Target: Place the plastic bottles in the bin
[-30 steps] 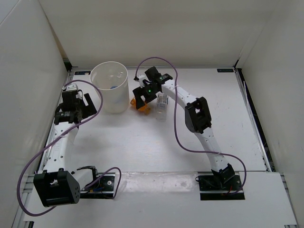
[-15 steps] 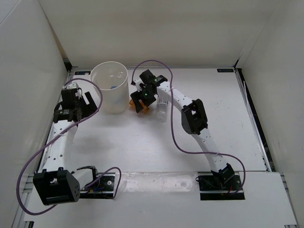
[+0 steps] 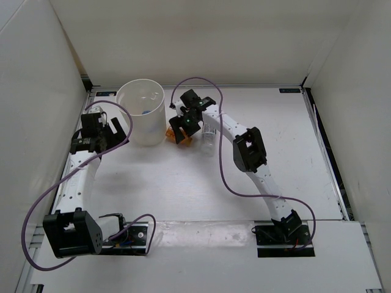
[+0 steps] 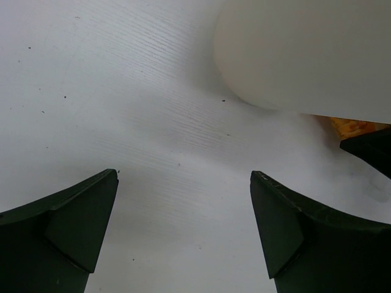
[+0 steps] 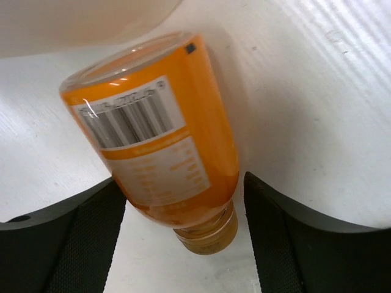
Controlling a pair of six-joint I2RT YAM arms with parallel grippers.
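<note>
The short orange bottle (image 5: 159, 134) lies on its side on the table, cap toward the wrist camera, right beside the bin (image 3: 146, 131). My right gripper (image 5: 183, 180) straddles its neck end; the left finger is at the bottle's side and a narrow gap shows at the right finger, so the gripper is open. From above, the right gripper (image 3: 180, 135) covers most of the orange bottle (image 3: 171, 131). A clear bottle (image 3: 209, 138) lies just right of it. Something clear with a blue patch (image 3: 146, 112) lies inside the bin. My left gripper (image 4: 183, 175) is open and holds nothing, left of the bin (image 4: 305, 55).
White walls enclose the table on the left, back and right. The right arm's purple cable (image 3: 227, 165) loops over the table's middle. The left arm's cable (image 3: 125, 125) curls close to the bin's left side.
The right gripper has barely moved over the orange bottle, and its jaws have narrowed around it. The left arm has barely shifted.
</note>
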